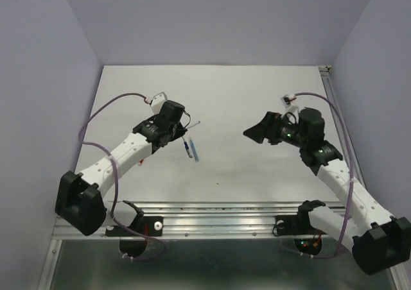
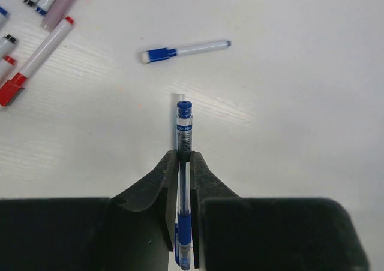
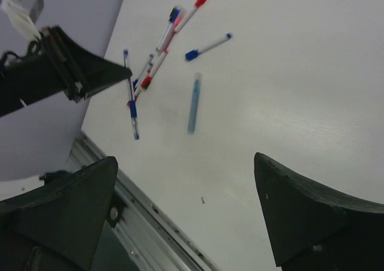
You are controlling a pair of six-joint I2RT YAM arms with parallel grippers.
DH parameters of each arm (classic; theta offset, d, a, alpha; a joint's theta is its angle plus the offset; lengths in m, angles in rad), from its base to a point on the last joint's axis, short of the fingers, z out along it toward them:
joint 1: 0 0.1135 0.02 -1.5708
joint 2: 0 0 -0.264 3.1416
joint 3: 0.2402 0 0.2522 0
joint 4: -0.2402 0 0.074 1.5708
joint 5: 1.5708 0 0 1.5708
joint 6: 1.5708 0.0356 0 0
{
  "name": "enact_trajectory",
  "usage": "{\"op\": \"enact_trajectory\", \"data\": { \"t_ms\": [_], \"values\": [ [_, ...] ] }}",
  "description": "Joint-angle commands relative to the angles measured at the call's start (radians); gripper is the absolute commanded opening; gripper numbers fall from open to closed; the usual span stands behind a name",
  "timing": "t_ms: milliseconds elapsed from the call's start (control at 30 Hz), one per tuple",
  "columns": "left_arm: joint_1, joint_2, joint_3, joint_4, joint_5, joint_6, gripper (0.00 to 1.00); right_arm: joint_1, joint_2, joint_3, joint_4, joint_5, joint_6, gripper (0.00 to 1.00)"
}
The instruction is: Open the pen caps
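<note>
My left gripper (image 2: 184, 158) has its jaws pinched narrow on a pen (image 2: 184, 130), gripping the clear barrel between its ends. In the left wrist view a dark blue plug shows at the far end and a blue rubbery grip sits near the camera, behind the fingers. From the right wrist view the end below that grip looks covered by a clear cap, so I judge this pen is still capped. A light blue pen (image 3: 193, 103), a translucent plastic tube, lies loose on the table (image 2: 300, 103) just beside the held pen. It is a separate pen, not the held pen's cap.

My right gripper (image 3: 186, 163) hangs well off to the side with its jaws wide and nothing between them.

Most of the job looks undone. A thin white marker (image 2: 201, 45) lies alone beyond the held pen, with its dark blue cap (image 2: 160, 54) on one end. At the far left of the left wrist view lies a loose pile of markers (image 2: 45, 40) with smooth whitish barrels, and the red caps (image 2: 12, 90) I can see there are seated. A few dark or blue ends in the pile are too small for me to tell caps from plugs.

The caps are short, slick, round plastic, and the table is matte white with a faint grain.
</note>
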Motion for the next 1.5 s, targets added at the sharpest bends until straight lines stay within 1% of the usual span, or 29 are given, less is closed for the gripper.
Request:
{"op": "enact_trajectory", "data": {
  "t_ms": [0,33,133,167,267,300,400,467,533,733,833,867,900,933,967,1033,1067,1133,1167,1233,1267,1333,1367,1433,1467],
  "values": [
    [-0.064,-0.130,0.033,0.049,-0.070,-0.040,0.00,0.334,0.062,0.010,0.176,0.047,0.005,1.00],
    [-0.079,-0.146,0.039,0.054,-0.071,-0.046,0.00,0.430,0.116,0.036,0.200,0.085,0.000,1.00],
    [-0.128,-0.153,0.070,0.055,-0.108,-0.068,0.00,0.521,0.231,0.068,0.257,0.093,-0.027,1.00],
    [-0.138,-0.148,0.087,0.055,-0.116,-0.076,0.00,0.567,0.257,0.111,0.247,0.118,-0.081,1.00],
    [-0.177,-0.140,0.110,0.054,-0.122,-0.089,0.00,0.643,0.347,0.175,0.202,0.223,-0.133,1.00],
    [-0.185,-0.139,0.111,0.054,-0.125,-0.106,0.00,0.654,0.371,0.209,0.197,0.240,-0.133,1.00],
    [-0.202,-0.140,0.111,0.054,-0.128,-0.126,0.00,0.678,0.426,0.235,0.200,0.293,-0.130,1.00],
    [-0.207,-0.140,0.113,0.054,-0.126,-0.131,0.00,0.695,0.449,0.237,0.234,0.307,-0.127,0.99],
    [-0.210,-0.140,0.114,0.054,-0.123,-0.137,0.00,0.706,0.467,0.249,0.249,0.304,-0.124,0.97],
    [-0.211,-0.166,0.118,0.049,-0.140,-0.158,0.00,0.733,0.515,0.269,0.230,0.322,-0.117,0.85],
    [-0.211,-0.176,0.119,0.049,-0.146,-0.166,0.00,0.743,0.526,0.264,0.230,0.343,-0.107,0.75],
    [-0.211,-0.174,0.122,0.051,-0.145,-0.165,0.00,0.744,0.526,0.261,0.240,0.351,-0.103,0.67],
    [-0.213,-0.174,0.125,0.049,-0.145,-0.163,0.00,0.747,0.524,0.254,0.249,0.363,-0.100,0.62],
    [-0.213,-0.174,0.125,0.049,-0.140,-0.160,0.00,0.747,0.520,0.251,0.268,0.363,-0.098,0.54],
    [-0.213,-0.174,0.125,0.049,-0.137,-0.160,0.00,0.749,0.517,0.240,0.277,0.369,-0.090,0.50],
    [-0.213,-0.176,0.124,0.054,-0.130,-0.158,0.00,0.749,0.513,0.235,0.291,0.380,-0.084,0.46],
    [-0.213,-0.179,0.122,0.058,-0.123,-0.152,0.00,0.750,0.515,0.235,0.286,0.385,-0.077,0.42],
    [-0.213,-0.183,0.118,0.075,-0.102,-0.143,0.00,0.749,0.520,0.243,0.269,0.386,-0.075,0.38],
    [-0.213,-0.186,0.116,0.078,-0.096,-0.143,0.00,0.750,0.518,0.240,0.268,0.386,-0.071,0.29],
    [-0.213,-0.194,0.111,0.085,-0.096,-0.143,0.00,0.750,0.512,0.229,0.271,0.385,-0.063,0.22],
    [-0.213,-0.202,0.101,0.095,-0.097,-0.143,0.00,0.749,0.504,0.225,0.277,0.383,-0.054,0.14],
    [-0.213,-0.206,0.090,0.121,-0.094,-0.128,0.00,0.750,0.491,0.214,0.282,0.389,-0.040,0.11],
    [-0.213,-0.212,0.079,0.152,-0.105,-0.114,0.00,0.749,0.478,0.203,0.285,0.383,-0.031,0.02],
    [-0.213,-0.210,0.079,0.173,-0.142,-0.102,0.00,0.749,0.466,0.189,0.286,0.359,-0.018,0.01],
    [-0.213,-0.200,0.084,0.193,-0.193,-0.083,0.00,0.749,0.461,0.176,0.289,0.312,-0.011,0.01]
  ]
}}
